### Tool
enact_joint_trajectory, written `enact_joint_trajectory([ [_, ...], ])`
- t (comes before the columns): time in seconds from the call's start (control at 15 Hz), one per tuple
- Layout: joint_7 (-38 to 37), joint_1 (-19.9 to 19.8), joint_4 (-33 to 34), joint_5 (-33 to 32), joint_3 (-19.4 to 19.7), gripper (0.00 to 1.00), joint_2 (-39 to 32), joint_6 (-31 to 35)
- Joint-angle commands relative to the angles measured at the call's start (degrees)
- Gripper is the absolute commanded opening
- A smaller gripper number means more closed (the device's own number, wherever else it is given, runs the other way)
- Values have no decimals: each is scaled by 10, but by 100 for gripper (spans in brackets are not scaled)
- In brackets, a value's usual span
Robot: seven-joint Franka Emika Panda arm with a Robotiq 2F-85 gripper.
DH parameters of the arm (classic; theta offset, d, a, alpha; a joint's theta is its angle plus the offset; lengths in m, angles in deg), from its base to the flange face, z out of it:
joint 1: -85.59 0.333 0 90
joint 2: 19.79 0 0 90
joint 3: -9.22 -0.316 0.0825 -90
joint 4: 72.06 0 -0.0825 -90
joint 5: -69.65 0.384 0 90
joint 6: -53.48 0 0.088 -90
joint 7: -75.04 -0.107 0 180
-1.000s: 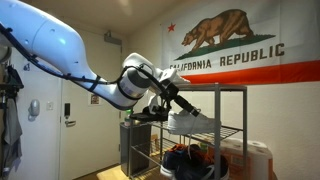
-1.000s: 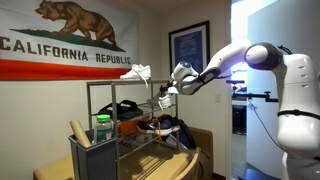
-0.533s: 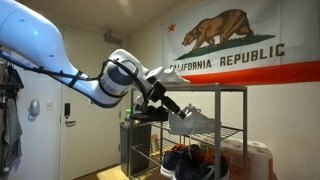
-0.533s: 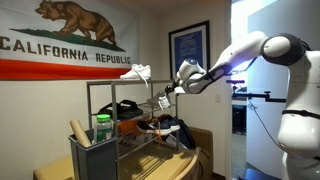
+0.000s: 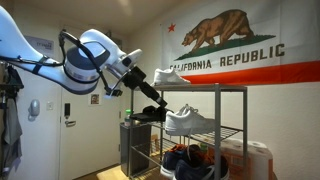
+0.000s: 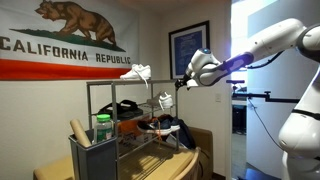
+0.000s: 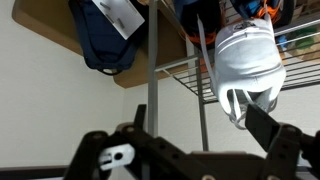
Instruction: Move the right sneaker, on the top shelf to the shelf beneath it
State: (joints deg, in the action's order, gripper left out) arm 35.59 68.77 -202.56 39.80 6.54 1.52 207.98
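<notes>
One white sneaker (image 5: 190,121) rests on the rack's middle wire tier (image 5: 226,130). It also shows end-on in an exterior view (image 6: 165,100) and in the wrist view (image 7: 247,58), lying on the wire bars (image 7: 180,72). Its matching white sneaker (image 5: 170,76) stands on the top shelf (image 5: 218,89), also seen in an exterior view (image 6: 135,72). My gripper (image 5: 155,97) is open and empty, a short way off the rack's side, apart from the lower sneaker. In the wrist view the gripper (image 7: 205,125) has its jaws spread wide with nothing between them.
Dark blue-and-orange sneakers (image 5: 186,158) lie on the lowest tier. Black shoes (image 5: 146,113) sit on the rack's middle tier. A bin holding a green bottle (image 6: 102,128) stands in front of the rack. A blue bag (image 7: 105,40) shows in the wrist view.
My gripper has let go of the white sneaker on the middle tier and drawn back from the rack. The sneaker stays where it was set.
</notes>
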Motion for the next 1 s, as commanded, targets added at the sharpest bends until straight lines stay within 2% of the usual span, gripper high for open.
enact_joint_trajectory([
  [0.0,60,10,-24,41,1,100,75,-62],
  [0.27,136,21,12,80,-6,100,104,-188],
  [0.47,186,38,44,101,-2,100,101,-278],
  [0.53,216,55,54,122,9,100,97,-303],
  [0.6,175,37,30,98,-1,100,106,-262],
  [0.93,179,39,33,101,-1,100,105,-269],
])
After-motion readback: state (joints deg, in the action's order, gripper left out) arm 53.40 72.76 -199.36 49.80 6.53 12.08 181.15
